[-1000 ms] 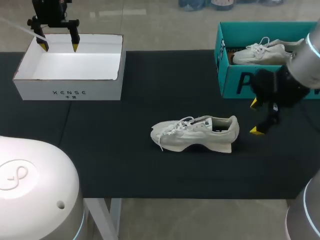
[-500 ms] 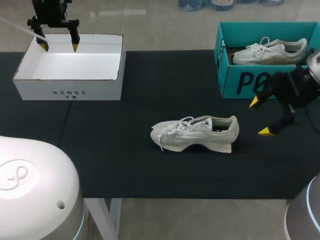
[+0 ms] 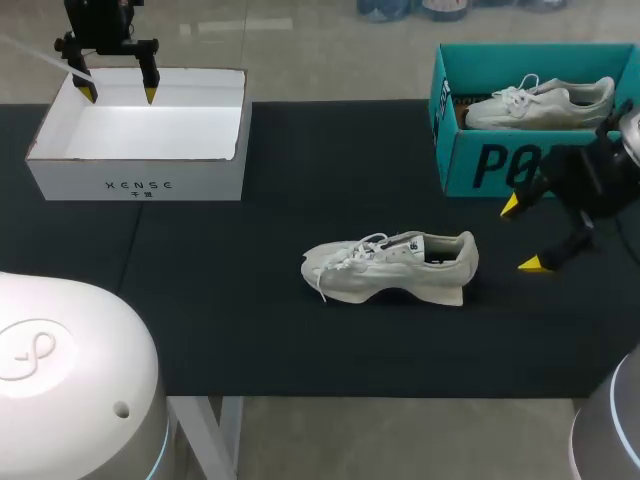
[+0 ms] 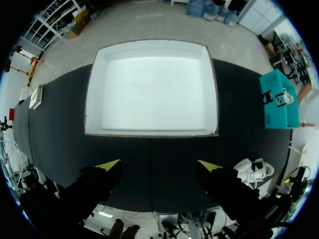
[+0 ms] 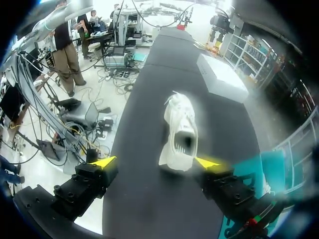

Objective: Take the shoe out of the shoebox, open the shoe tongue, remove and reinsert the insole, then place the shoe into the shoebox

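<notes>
Right gripper [image 3: 520,236] holding still away from the heel, jaws wide and empty; shoe [image 3: 395,267] sits upright ahead of them, well apart: light, soft upper, so probably grab the stiffer heel collar; left gripper [image 3: 119,95] wide over white box [image 3: 135,185].

Print on two boxes
Small dark lettering fronts the white box [image 3: 140,186] at ten o'clock; large black letters, partly hidden, front the teal shoebox [image 3: 472,160] at two o'clock.
</notes>
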You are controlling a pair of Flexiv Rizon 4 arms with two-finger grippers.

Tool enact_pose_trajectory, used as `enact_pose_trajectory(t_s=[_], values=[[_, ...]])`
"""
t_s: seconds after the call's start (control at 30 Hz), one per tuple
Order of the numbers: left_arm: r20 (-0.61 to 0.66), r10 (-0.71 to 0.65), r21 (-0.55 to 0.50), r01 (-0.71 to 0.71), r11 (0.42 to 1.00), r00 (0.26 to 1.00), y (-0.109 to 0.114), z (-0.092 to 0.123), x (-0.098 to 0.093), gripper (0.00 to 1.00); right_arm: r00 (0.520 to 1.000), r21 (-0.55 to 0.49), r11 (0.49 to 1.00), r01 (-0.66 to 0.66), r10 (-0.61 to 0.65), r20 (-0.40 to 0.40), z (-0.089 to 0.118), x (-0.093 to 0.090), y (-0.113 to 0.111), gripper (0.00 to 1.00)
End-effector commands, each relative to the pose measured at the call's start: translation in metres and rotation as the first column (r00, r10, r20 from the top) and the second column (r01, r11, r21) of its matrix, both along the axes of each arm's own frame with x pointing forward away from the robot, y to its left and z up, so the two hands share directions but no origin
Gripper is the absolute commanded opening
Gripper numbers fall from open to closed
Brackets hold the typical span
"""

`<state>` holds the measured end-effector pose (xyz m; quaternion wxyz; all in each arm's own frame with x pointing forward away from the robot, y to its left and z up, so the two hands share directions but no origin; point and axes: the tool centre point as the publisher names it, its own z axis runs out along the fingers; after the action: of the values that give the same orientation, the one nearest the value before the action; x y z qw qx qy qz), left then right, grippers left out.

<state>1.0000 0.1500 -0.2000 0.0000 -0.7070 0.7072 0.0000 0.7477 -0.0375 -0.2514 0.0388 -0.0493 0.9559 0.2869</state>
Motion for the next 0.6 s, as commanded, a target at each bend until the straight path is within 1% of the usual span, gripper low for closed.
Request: enact_pose_trajectory(t_s=[0.03, 0.1, 0.23, 0.37, 0.53, 0.6], values=[[0.000, 0.000, 0.000, 0.000, 1.000, 1.000, 0.000, 0.000, 0.000, 1.00, 1.000, 0.054, 0.998, -0.016, 0.016, 0.000, -0.006, -0.002, -0.008, 1.00], [0.000, 0.000, 0.000, 0.000, 1.000, 1.000, 0.000, 0.000, 0.000, 1.00, 0.999, 0.078, 0.996, -0.038, 0.038, 0.005, -0.008, -0.003, -0.012, 1.00], [0.000, 0.000, 0.000, 0.000, 1.000, 1.000, 0.000, 0.000, 0.000, 1.00, 0.992, 0.154, 0.981, -0.122, 0.116, 0.049, -0.016, -0.002, -0.027, 1.00], [0.000, 0.000, 0.000, 0.000, 1.000, 1.000, 0.000, 0.000, 0.000, 1.00, 0.973, 0.228, 0.948, -0.223, 0.204, 0.105, -0.023, -0.003, -0.040, 1.00], [0.000, 0.000, 0.000, 0.000, 1.000, 1.000, 0.000, 0.000, 0.000, 1.00, 0.948, 0.243, 0.919, -0.309, 0.279, 0.151, -0.031, -0.002, -0.054, 1.00], [0.000, 0.000, 0.000, 0.000, 1.000, 1.000, 0.000, 0.000, 0.000, 1.00, 0.939, 0.229, 0.914, -0.335, 0.303, 0.164, -0.033, -0.002, -0.059, 1.00]])
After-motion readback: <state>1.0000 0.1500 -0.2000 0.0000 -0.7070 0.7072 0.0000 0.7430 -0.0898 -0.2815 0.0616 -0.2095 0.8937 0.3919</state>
